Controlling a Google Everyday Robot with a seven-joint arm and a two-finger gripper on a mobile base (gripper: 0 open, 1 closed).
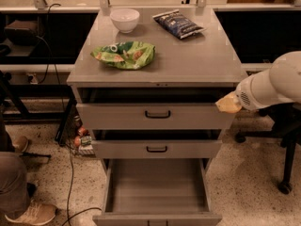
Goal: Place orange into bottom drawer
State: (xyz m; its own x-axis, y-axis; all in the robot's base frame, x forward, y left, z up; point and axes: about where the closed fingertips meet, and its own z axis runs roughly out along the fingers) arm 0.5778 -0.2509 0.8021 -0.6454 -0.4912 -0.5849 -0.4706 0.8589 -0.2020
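The bottom drawer (157,185) of the grey cabinet is pulled open toward me and shows a plain grey interior with nothing in it. My gripper (229,104) comes in from the right on a white arm (275,84). Its pale yellow tip sits at the right end of the top drawer's front, well above and to the right of the bottom drawer. The orange is not visible as a separate thing; I cannot tell whether it is inside the gripper.
On the cabinet top (197,60) are a white bowl (124,19), a green snack bag (124,54) and a dark blue bag (178,23). The two upper drawers (157,114) are slightly ajar. Cans (80,138) lie on the floor at left, a person's shoe (28,214) lower left, a chair base (284,173) right.
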